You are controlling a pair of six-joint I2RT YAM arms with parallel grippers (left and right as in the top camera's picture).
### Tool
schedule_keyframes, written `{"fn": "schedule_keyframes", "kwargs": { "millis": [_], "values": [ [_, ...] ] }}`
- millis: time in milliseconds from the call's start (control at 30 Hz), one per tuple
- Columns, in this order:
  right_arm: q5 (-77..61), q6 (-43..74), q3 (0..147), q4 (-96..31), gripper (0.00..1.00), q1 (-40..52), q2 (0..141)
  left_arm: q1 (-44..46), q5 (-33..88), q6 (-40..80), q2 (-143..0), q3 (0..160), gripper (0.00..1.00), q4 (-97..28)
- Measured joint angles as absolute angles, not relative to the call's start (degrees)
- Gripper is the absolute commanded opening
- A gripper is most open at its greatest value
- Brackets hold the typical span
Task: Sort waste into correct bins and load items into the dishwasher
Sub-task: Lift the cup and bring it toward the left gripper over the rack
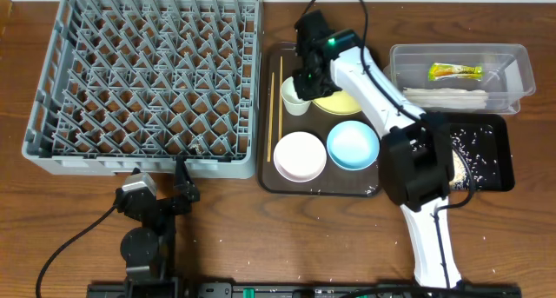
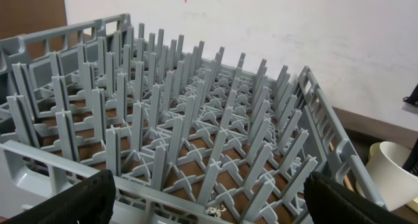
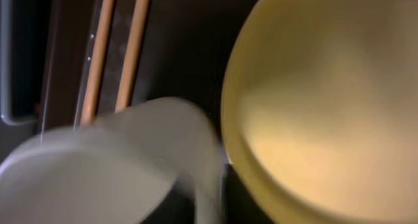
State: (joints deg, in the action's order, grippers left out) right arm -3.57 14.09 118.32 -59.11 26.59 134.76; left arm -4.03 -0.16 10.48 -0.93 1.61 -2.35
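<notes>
On the brown tray beside the rack, the right fingers crowd the cup, probably to lift it for loading, grip unclear, while the left fingers wait spread wide.

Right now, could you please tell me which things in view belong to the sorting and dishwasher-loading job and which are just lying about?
Job: grey dish rack, white cup, yellow plate, white bowl, light blue bowl, wooden chopsticks, snack wrapper, paper napkin, rice grains, clear tub, black tray.
Lying about: brown serving tray, merely carrying the dishes.
</notes>
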Motion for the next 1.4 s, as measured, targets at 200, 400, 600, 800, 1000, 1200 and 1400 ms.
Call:
{"fn": "schedule_keyframes", "kwargs": {
  "millis": [200,400,600,800,1000,1200,1400],
  "values": [
    [-3.7,14.2,118.2,-59.4,0.01,27.1,134.8,-4.0,-0.2,10.5,-0.9,1.6,0.93,-1.9],
    [-7.1,14.3,119.3,-62.0,0.01,26.4,134.7,-4.0,-0.2,14.2,-1.0,1.6,0.93,-2.0],
    [-11.7,14.3,121.3,-62.1,0.01,22.5,128.9,-4.0,0.6,24.4,-9.5,8.4,0.93,-6.6],
    [-16.9,14.4,123.2,-62.0,0.01,15.8,119.0,-4.0,8.3,28.7,-30.8,26.6,0.93,-6.0],
    [-25.4,14.0,123.7,-61.6,0.01,10.6,116.5,-4.1,23.3,31.2,-54.2,46.5,0.93,-5.8],
    [-32.6,13.5,123.7,-57.3,0.01,7.9,117.4,-1.6,35.3,50.5,-72.4,52.5,0.93,13.1],
    [-37.3,12.7,123.7,-57.5,0.01,7.4,117.4,0.2,42.8,79.5,-82.6,52.5,0.94,15.3]
  ]
}}
